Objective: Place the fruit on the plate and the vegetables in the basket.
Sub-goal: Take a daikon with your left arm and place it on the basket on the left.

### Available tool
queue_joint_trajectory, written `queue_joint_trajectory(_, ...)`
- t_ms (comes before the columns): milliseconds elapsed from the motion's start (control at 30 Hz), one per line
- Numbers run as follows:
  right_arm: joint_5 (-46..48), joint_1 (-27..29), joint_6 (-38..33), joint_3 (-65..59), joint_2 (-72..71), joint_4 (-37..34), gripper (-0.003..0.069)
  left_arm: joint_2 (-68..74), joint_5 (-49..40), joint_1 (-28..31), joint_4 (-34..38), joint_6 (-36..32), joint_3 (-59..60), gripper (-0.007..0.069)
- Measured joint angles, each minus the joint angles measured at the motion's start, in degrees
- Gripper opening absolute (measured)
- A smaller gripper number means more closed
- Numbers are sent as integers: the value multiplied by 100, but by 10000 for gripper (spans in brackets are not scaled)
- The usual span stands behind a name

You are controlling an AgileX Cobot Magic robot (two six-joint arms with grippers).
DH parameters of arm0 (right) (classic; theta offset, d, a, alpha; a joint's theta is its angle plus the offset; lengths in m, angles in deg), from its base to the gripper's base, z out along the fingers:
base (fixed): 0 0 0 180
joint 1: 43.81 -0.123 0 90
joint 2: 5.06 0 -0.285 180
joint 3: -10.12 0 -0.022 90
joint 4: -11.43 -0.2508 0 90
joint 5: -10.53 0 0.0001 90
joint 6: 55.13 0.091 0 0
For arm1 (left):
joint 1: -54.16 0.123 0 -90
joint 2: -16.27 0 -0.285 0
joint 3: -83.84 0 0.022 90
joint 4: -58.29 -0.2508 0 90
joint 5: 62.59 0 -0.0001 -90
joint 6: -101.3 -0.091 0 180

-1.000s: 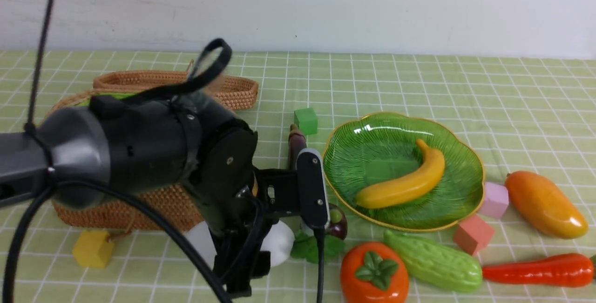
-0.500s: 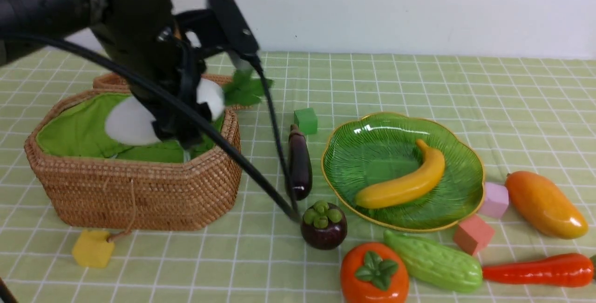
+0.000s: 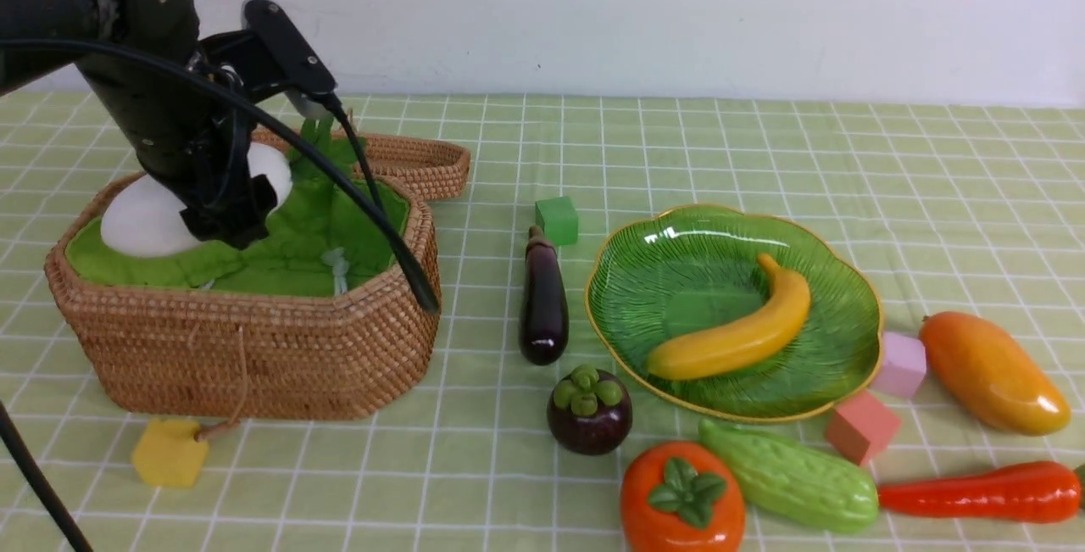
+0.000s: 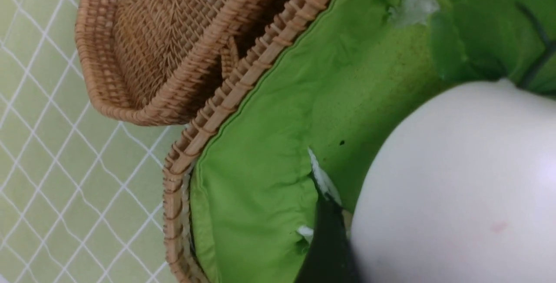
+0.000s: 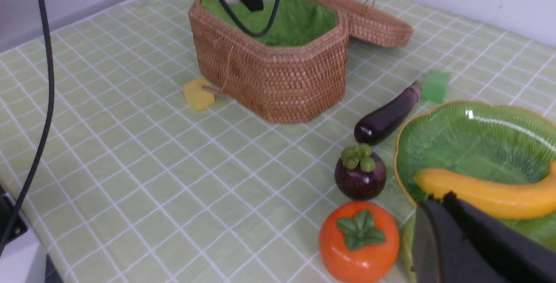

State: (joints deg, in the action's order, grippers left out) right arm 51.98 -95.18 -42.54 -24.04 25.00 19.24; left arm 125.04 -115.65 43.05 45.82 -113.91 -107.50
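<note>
Nearby, eggplant (image 3: 543,306) between basket (image 3: 254,357) and plate (image 3: 678,281), green cube (image 3: 556,220) behind

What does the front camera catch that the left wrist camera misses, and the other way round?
Only the front view: the plate holding the banana, and on the tablecloth the eggplant, mangosteen, persimmon, gourd, carrot, mango, green cube, pink cube and yellow tag.
Only the left wrist view: the woven inside of the lid, close up.
Both: the white radish over the green lining of the basket, and the lid's rim.
</note>
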Motion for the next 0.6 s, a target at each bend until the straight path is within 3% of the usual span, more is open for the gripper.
queue_joint_trajectory(200, -692, 0, 0, 0, 0, 156, 14, 43, 50, 0, 100, 0, 0, 514)
queue_joint_trajectory(600, -673, 0, 0, 0, 0, 161, 18, -15, 39, 0, 390, 133, 0, 534)
